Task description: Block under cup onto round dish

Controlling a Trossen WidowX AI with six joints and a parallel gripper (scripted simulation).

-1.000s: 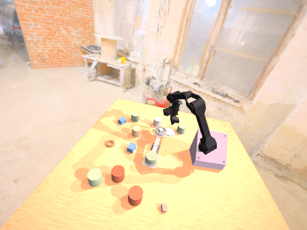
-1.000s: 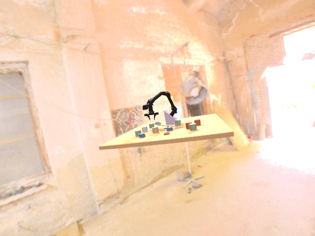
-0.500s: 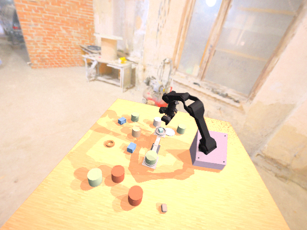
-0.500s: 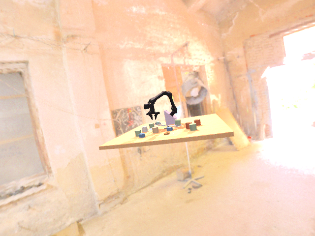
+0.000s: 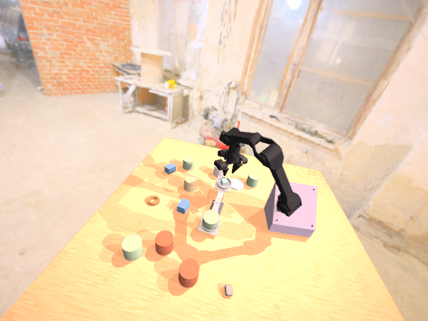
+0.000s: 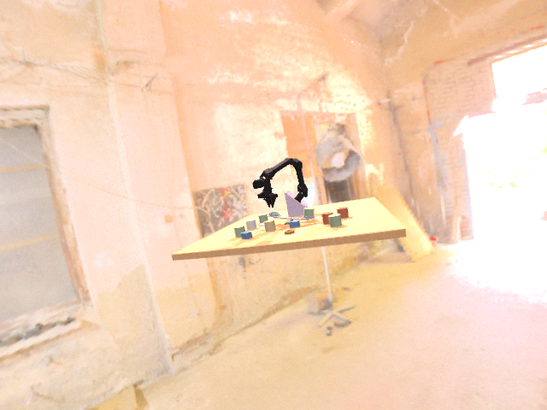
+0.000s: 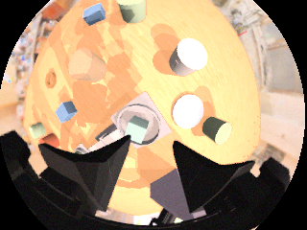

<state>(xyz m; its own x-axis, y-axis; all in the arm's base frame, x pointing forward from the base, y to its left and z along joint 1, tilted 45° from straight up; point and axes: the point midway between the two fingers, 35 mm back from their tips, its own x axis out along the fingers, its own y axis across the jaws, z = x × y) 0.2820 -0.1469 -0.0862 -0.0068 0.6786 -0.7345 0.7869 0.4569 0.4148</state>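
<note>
My gripper (image 5: 229,172) (image 6: 271,206) (image 7: 153,141) is open and empty, pointing down above the far end of the balance (image 5: 220,196) (image 7: 145,98). A pale green block (image 5: 224,181) (image 7: 137,129) lies uncovered in the round pan there, below the fingers and a little off the middle between the tips in the wrist view. One green cup (image 5: 210,220) (image 6: 308,212) stands on the balance's near end. Another green cup (image 5: 252,180) (image 6: 263,218) (image 7: 218,130) stands on the table beside the white round dish (image 5: 237,184) (image 7: 188,111). The dish is bare.
A white cup (image 5: 218,171) (image 7: 188,57) stands behind the balance's far pan. A tan cup (image 5: 190,184) (image 7: 87,65), two blue blocks (image 5: 183,206) (image 5: 170,168), a ring (image 5: 148,200) and a green cup (image 5: 188,163) stand left. Red cups (image 5: 164,243) (image 5: 188,273) are nearer. The purple base (image 5: 297,224) is right.
</note>
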